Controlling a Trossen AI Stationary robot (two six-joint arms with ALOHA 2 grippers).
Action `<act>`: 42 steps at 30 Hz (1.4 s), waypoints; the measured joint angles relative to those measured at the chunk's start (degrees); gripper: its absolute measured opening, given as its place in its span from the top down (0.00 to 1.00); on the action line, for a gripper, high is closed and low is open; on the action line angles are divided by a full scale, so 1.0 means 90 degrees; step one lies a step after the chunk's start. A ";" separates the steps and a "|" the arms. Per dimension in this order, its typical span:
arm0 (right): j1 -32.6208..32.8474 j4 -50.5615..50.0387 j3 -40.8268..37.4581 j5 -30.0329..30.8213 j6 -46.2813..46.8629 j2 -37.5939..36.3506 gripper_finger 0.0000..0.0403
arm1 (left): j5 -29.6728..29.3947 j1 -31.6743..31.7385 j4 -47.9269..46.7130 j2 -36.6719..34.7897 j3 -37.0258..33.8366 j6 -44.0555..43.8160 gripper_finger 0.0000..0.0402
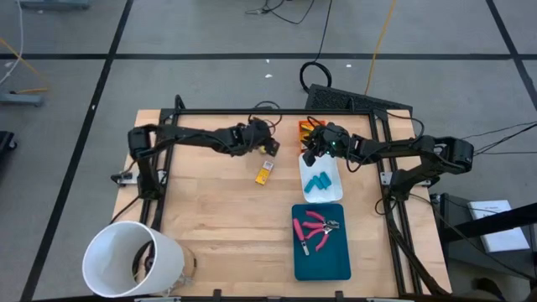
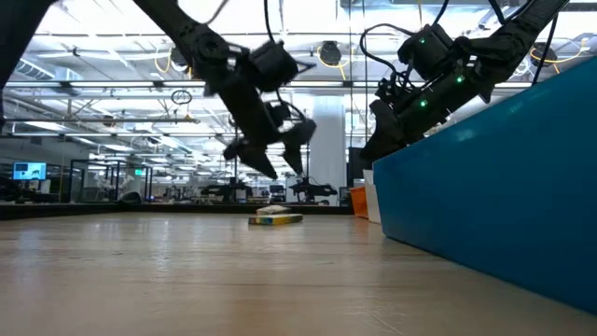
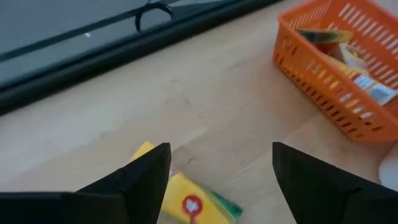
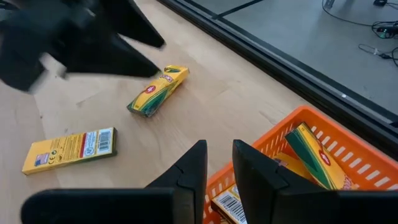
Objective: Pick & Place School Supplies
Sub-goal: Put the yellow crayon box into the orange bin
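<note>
Two yellow crayon boxes (image 4: 158,90) (image 4: 68,149) lie flat on the wood. My left gripper (image 3: 221,149) (image 1: 268,143) hovers open above one of them (image 3: 186,199), touching nothing. My right gripper (image 4: 220,146) (image 1: 309,155) hangs over the near rim of the orange basket (image 4: 323,124), its fingers a narrow gap apart and holding nothing. The basket holds more crayon boxes (image 4: 317,152). Light-blue pieces (image 1: 317,183) lie in the white tray. Pink-handled tools (image 1: 315,228) lie in the teal tray.
A big white bucket (image 1: 130,260) stands at the table's near left corner. The teal tray (image 1: 321,260) and white tray (image 1: 334,168) sit right of centre, the teal one filling the low view's right side (image 2: 504,187). A black frame rail (image 3: 155,37) runs along the far edge.
</note>
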 joint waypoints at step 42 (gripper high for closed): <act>0.0080 -0.0050 -0.0002 0.0001 -0.0002 -0.0002 0.82 | -0.0778 -0.0294 -0.3425 -0.0615 -0.0014 0.3643 0.30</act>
